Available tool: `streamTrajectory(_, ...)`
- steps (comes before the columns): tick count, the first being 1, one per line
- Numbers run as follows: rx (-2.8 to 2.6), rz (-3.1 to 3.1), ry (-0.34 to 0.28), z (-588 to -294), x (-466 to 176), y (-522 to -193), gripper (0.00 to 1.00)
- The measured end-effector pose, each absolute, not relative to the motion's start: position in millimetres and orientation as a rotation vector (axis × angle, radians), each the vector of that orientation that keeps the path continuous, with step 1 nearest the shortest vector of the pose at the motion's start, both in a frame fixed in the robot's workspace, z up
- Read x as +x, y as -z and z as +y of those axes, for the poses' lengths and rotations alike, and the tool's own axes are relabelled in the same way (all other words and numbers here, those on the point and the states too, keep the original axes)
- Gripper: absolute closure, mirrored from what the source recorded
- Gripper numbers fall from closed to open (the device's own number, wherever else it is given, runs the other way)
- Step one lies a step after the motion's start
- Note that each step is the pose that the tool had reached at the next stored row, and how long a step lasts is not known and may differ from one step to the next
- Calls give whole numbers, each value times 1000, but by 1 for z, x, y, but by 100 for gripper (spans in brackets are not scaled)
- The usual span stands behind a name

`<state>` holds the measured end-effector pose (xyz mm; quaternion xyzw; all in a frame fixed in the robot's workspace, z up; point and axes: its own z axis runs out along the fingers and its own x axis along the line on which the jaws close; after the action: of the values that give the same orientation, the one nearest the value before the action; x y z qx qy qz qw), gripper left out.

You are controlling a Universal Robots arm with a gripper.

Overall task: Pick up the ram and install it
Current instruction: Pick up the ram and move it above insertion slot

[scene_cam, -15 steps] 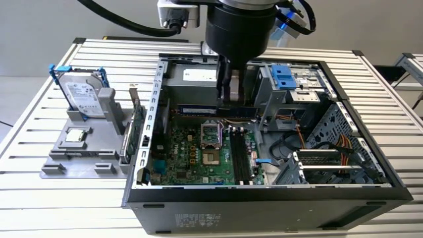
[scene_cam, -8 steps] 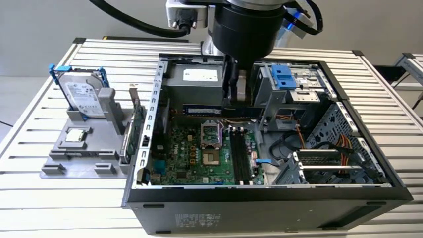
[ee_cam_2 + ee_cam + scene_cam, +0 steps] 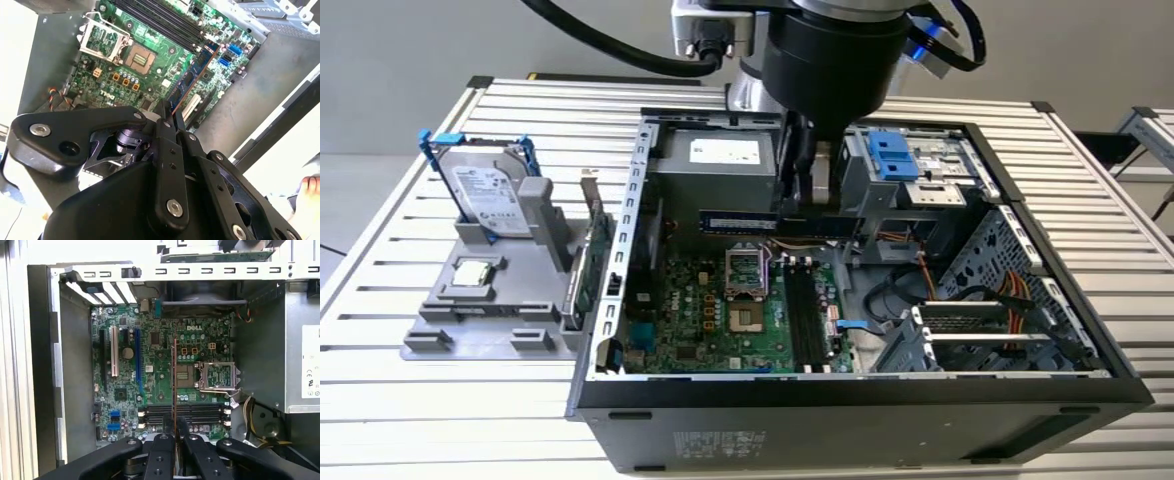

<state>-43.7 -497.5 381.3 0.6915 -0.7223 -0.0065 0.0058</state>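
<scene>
I have the black claw [image 3: 803, 212] pinching the slim blue-green ram stick [image 3: 740, 222] at its middle, so it hangs level over the green motherboard [image 3: 160, 370] in the open grey computer case [image 3: 854, 420], crosswise to the dark memory slots [image 3: 182, 412], not yet seated.

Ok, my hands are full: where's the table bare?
The table is bare between the grey holder and its near edge, and at the exterior view's right of the case. Holder and case interior are crowded.
</scene>
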Motion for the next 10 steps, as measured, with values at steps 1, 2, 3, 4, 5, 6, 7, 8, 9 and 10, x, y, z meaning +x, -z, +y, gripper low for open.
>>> streamTrajectory(1,2165,-2261,21,-498,-43,-381,100)
streamTrajectory(2,2165,-2261,20,-498,-41,-381,100)
streamTrajectory(3,2165,-2261,21,-498,-40,-381,100)
streamTrajectory(4,2165,-2261,21,-498,-39,-381,100)
streamTrajectory(5,2165,-2261,21,-498,-38,-381,100)
streamTrajectory(6,2165,-2261,20,-498,-37,-381,100)
streamTrajectory(7,2165,-2261,20,-498,-36,-381,100)
streamTrajectory(8,2165,-2261,20,-498,-34,-381,100)
streamTrajectory(9,2165,-2261,21,-498,-33,-381,100)
streamTrajectory(10,2165,-2261,20,-498,-32,-381,100)
